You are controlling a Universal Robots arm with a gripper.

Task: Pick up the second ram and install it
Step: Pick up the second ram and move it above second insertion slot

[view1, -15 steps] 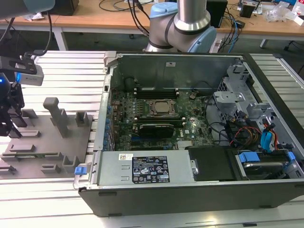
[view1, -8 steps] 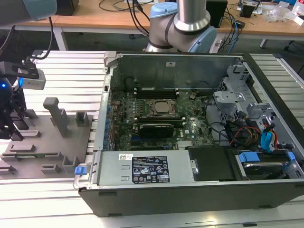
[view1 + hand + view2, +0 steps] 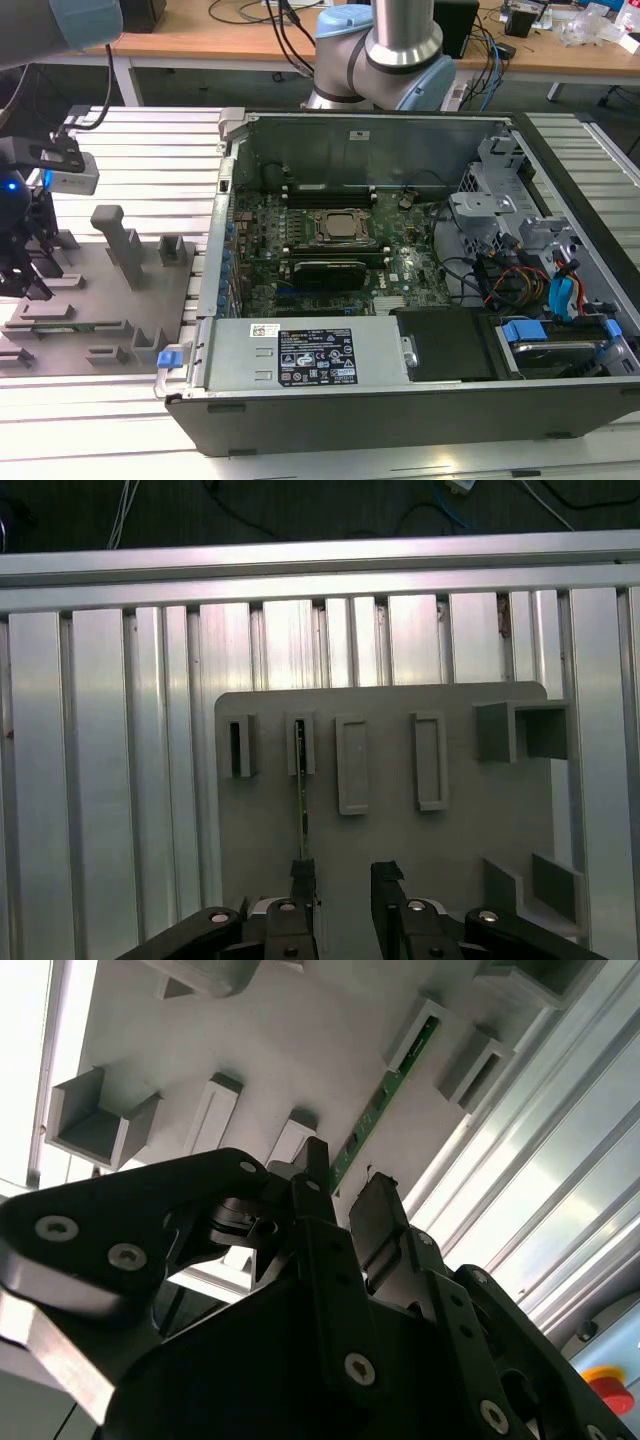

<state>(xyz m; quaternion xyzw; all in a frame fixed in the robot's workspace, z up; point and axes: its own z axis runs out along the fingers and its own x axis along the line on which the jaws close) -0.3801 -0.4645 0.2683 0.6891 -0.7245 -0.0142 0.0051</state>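
Nearest the lens in both wrist views, the black gripper [image 3: 345, 885] [image 3: 345, 1195] is seen with its two fingers [image 3: 303, 880] held apart. A clear gap is left between them and nothing is clamped.

The second ram [image 3: 302, 800] [image 3: 385, 1095], a thin green stick, is found directly ahead of the fingertips. It is stood on its long edge on the grey fixture tray [image 3: 460, 850] [image 3: 300, 1040]. Its near end is met by the tip of one finger, on the side facing the gap; whether the two touch cannot be told. Its far end is seated in a small raised bracket [image 3: 300, 745], further ahead of the gripper.

More raised holders [image 3: 352, 765] are ranged in a row to either side of that bracket, across the line of the fingers. The tray is carried on a slotted aluminium table [image 3: 100, 780], whose ribs run on beyond the tray's far edge.

In the exterior view the gripper [image 3: 28, 280] is seen low over the tray [image 3: 150, 310], at the exterior view's left edge. An open computer case [image 3: 560, 400] is laid on the table well apart from the gripper, toward the exterior view's right. Its motherboard [image 3: 400, 270] is exposed, with the processor socket [image 3: 340, 226] near the middle. The arm's base [image 3: 385, 50] is seen behind the case.
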